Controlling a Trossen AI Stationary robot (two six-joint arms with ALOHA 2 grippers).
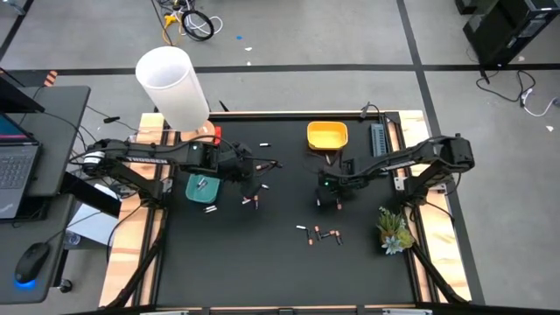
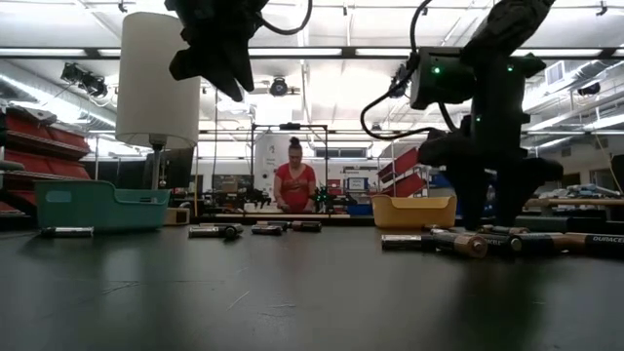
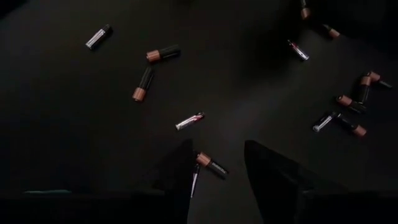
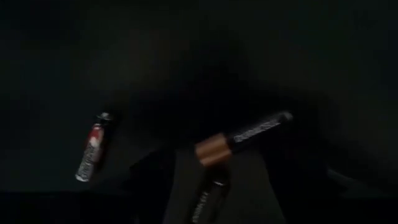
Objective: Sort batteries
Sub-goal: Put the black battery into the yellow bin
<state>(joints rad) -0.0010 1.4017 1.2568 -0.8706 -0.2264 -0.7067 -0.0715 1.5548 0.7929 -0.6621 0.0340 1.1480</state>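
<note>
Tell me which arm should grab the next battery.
Probably the left: its open gripper hangs right over a copper-ended battery lying between the fingers. The right gripper also hovers above batteries near the yellow bin, but its fingers are unclear.

Table top [image 1: 262,262]: matt black sheet, smooth, with a faint sheen in the low view. Side rails [image 1: 127,254]: bare pale wood. Batteries [image 3: 163,54]: glossy dark jackets with coppery metallic ends; others [image 3: 189,121] silvery and reflective. Teal bin [image 1: 203,187], left of centre, and yellow bin [image 1: 327,135], upper centre: smooth, apparently plastic. White cylinder [image 1: 172,86], upper left: matt, possibly paper or plastic. Arms [image 1: 157,156]: dark, dull finish.
</note>
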